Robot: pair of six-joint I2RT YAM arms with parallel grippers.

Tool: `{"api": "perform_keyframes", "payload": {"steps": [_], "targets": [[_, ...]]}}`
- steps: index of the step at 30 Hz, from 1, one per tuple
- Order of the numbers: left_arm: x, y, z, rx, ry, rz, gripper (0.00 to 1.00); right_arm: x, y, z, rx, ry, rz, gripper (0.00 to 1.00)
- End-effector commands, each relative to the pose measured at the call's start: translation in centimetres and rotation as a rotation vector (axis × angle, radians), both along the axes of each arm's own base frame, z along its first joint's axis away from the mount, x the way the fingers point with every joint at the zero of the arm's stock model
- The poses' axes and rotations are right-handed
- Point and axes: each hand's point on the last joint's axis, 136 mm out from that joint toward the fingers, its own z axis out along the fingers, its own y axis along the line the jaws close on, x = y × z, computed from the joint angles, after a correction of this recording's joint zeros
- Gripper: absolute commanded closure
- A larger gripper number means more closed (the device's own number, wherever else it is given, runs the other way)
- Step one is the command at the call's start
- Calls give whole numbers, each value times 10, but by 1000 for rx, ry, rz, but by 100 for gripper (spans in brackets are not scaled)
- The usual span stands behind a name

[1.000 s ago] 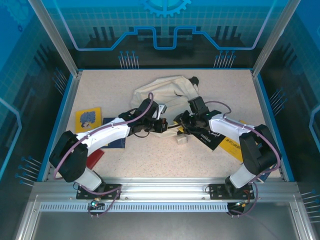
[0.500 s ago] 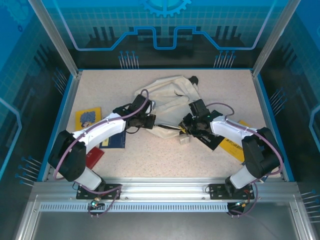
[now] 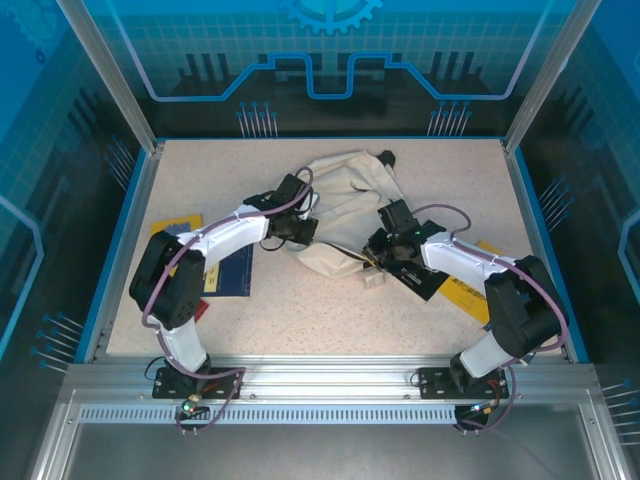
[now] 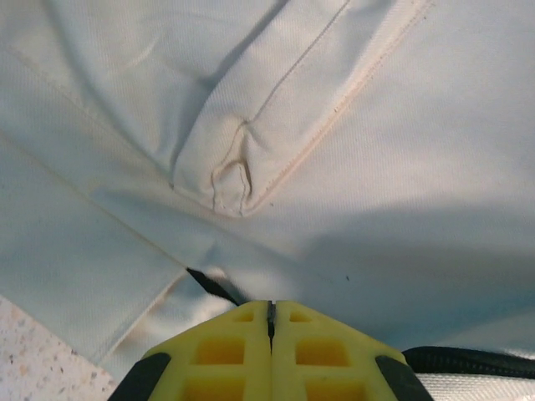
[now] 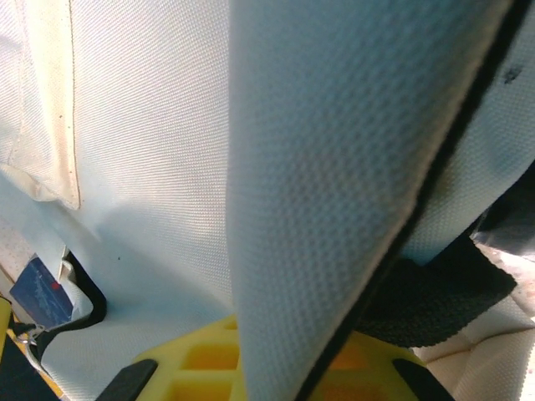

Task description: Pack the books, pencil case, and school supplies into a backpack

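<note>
Left arm [image 3: 215,243] curls inward, left pincer [image 4: 270,311] clenched at backpack [image 3: 340,185]; right arm [image 3: 465,262] mirrors, right pincer [image 3: 372,256] grasping it.

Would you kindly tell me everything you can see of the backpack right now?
The backpack is soft cream-white woven fabric with stitched seams, black edging and dark straps. It lies crumpled on the far middle of the table. The left gripper, shut, sits at its left side by a black strip. A black-edged fold is pinched in the right gripper at its near right edge.
</note>
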Motion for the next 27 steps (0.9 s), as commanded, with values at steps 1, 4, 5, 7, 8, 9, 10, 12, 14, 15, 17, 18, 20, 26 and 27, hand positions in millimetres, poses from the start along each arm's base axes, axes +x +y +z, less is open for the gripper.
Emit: {"api": "perform_keyframes", "payload": {"steps": [1, 4, 5, 7, 8, 9, 10, 12, 14, 15, 17, 18, 20, 26, 27], "targets": [[23, 31, 0, 97, -31, 55, 100, -24, -31, -12, -144, 75, -20, 89], [29, 44, -6, 132, -25, 93, 100, -23, -32, -8, -149, 65, -20, 89], [29, 46, -7, 133, -19, 99, 100, -22, -31, -7, -144, 61, -13, 88], [26, 43, -7, 102, -1, 93, 100, -16, -22, -1, -110, 24, 21, 85], [24, 38, -5, 74, 2, 78, 100, -13, -16, 4, -88, 5, 47, 80], [22, 33, -2, 44, 5, 64, 100, -11, -11, 9, -77, -12, 67, 74], [18, 27, 2, 9, 8, 41, 100, -8, -5, 15, -60, -40, 97, 66], [15, 23, 12, -26, -5, 24, 100, -4, 0, 30, -48, -86, 118, 56], [18, 32, 19, 12, -38, 51, 100, -1, 1, 45, -41, -133, 130, 45], [20, 38, 20, 31, -45, 66, 100, -1, 1, 52, -41, -150, 140, 38], [24, 46, 19, 56, -48, 95, 100, 1, 1, 65, -51, -184, 170, 28], [25, 50, 18, 67, -49, 107, 100, -1, -1, 68, -66, -185, 176, 26], [30, 62, 17, 105, -56, 157, 100, -1, -7, 74, -105, -197, 188, 23], [51, 122, 27, 201, -89, 409, 100, 0, -22, 81, -172, -217, 225, 18], [53, 127, 30, 193, -91, 432, 100, 0, -24, 81, -180, -212, 230, 17]]}}
